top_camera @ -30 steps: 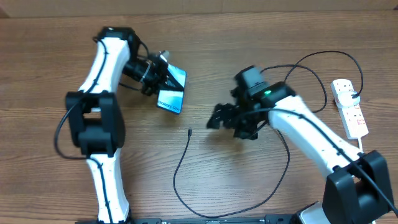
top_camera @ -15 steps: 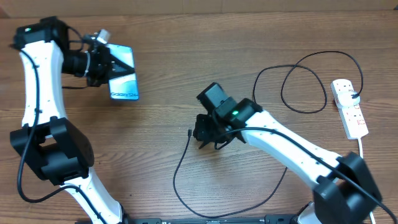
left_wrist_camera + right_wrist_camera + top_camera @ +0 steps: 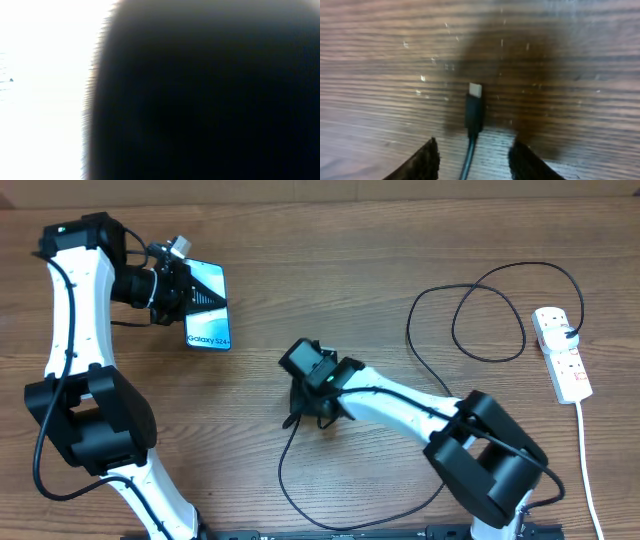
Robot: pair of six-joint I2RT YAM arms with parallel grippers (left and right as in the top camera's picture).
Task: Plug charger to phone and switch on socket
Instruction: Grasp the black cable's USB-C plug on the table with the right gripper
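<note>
Right gripper [image 3: 478, 159], half-open and empty, straddles the charger [image 3: 473, 114] at its tip; lower, then close squarely on the connector body. Left gripper [image 3: 183, 292], seemingly clamped, holds the phone [image 3: 208, 308] near the table's [image 3: 400, 220] far-left corner.

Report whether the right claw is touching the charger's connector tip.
Apart. The right wrist view shows the connector tip lying on the table between the fingers of the right claw, with bare wood on either side.

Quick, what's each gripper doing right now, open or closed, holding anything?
Left gripper: closed, holding the phone.
Right gripper: open, straddling the charger's connector, not gripping it.
</note>
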